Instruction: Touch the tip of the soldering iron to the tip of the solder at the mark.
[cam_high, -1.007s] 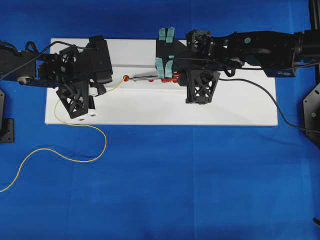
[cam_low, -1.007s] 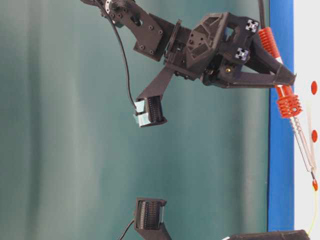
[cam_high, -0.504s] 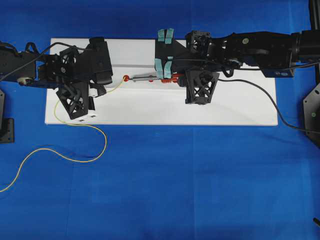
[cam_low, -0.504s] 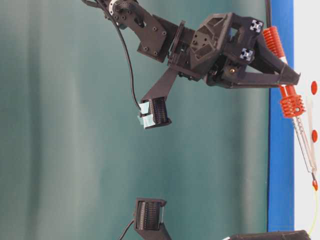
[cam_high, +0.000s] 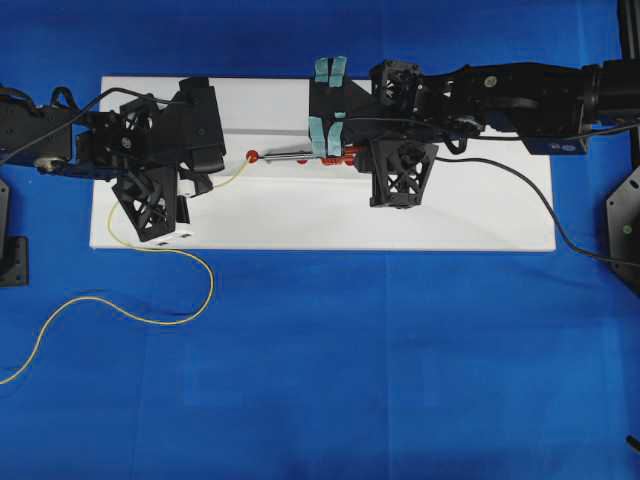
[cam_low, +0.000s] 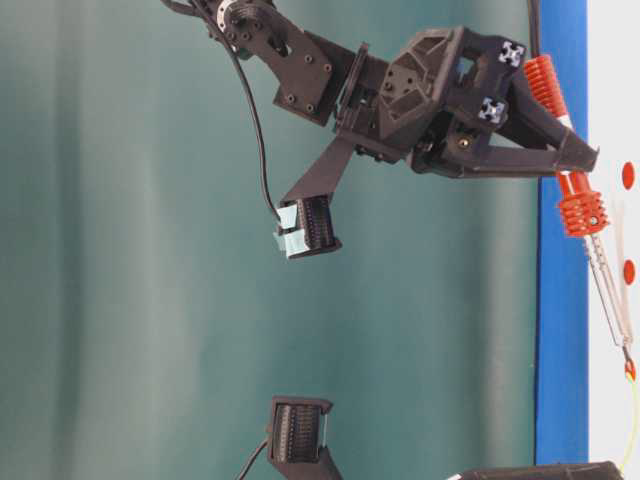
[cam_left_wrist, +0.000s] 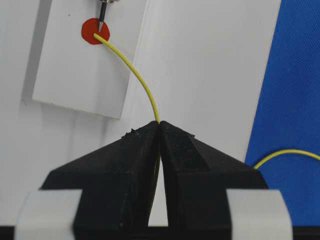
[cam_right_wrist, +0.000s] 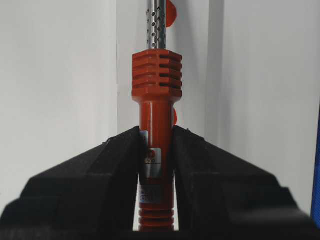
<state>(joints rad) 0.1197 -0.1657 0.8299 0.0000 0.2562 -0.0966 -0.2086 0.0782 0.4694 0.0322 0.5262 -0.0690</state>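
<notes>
Contact is looking made or all but made at the red mark (cam_left_wrist: 93, 32), where the left gripper (cam_left_wrist: 159, 131) is pinching the solder (cam_left_wrist: 136, 70) and the right gripper (cam_right_wrist: 156, 145) is clamping the soldering iron (cam_right_wrist: 156, 100), so both should be easing in slowly without pushing the flexible wire aside.

I count one slim red-orange soldering iron (cam_right_wrist: 155, 145) with a single ribbed red collar (cam_right_wrist: 156, 74) and one perforated silver metal shaft (cam_right_wrist: 156, 24). There is one long thin yellow solder wire (cam_left_wrist: 134, 71). On my one white rectangular board (cam_high: 480, 215) I see three round red marks (cam_low: 628, 175) in the table-level view. One blue cloth (cam_high: 400, 360) lies underneath.
</notes>
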